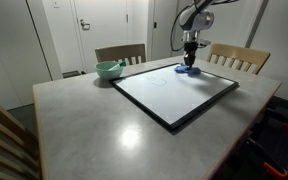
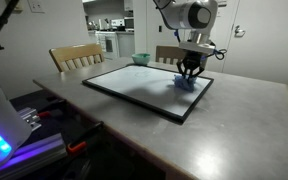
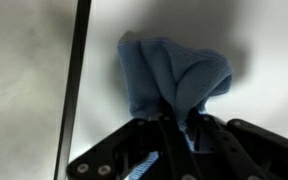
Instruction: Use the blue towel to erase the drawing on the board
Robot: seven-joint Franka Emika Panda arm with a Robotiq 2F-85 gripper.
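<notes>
One board [image 1: 174, 95], towel [image 1: 187, 70], bowl [image 1: 108, 70]; three chairs [image 1: 120, 52]

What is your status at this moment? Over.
Gripper shut on crumpled blue cloth towel. Towel down on black-framed white board, near its edge. Light green bowl beside board, not in the way.

— What sits on the smooth grey table [image 1: 84, 125]?
— A pale green round bowl [image 1: 108, 69], near the far edge; both exterior views show it.
— And around the table?
— A wooden slat-backed chair [image 1: 120, 52] just behind the bowl, a second wooden chair [image 1: 239, 58] at the far corner, and a third chair's back [image 1: 2, 135] in the foreground.
— Behind?
— A white door [image 1: 89, 25].
</notes>
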